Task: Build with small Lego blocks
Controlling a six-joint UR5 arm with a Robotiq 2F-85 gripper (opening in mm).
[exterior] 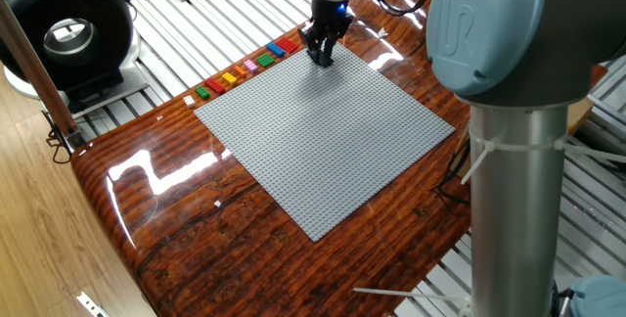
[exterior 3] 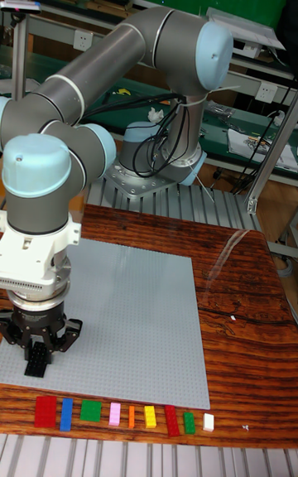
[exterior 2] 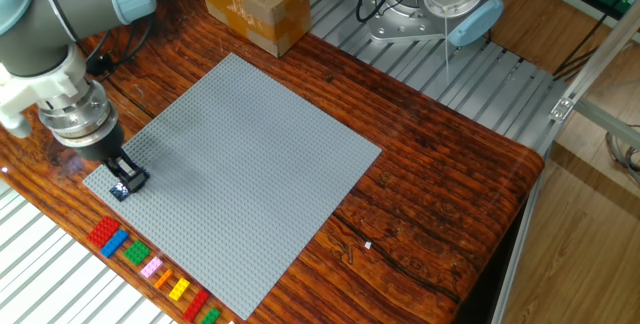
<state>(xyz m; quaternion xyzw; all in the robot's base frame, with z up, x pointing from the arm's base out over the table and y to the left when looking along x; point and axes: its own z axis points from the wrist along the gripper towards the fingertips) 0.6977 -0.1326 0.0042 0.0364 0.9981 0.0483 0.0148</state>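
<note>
Black brick (exterior 2: 120, 190) between jaws, at baseplate (exterior 2: 240, 164) corner.

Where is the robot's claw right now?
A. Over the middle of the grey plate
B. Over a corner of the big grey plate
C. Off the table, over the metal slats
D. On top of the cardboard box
B: the gripper sits at the corner of the grey plate nearest the row of small Lego blocks.
</note>
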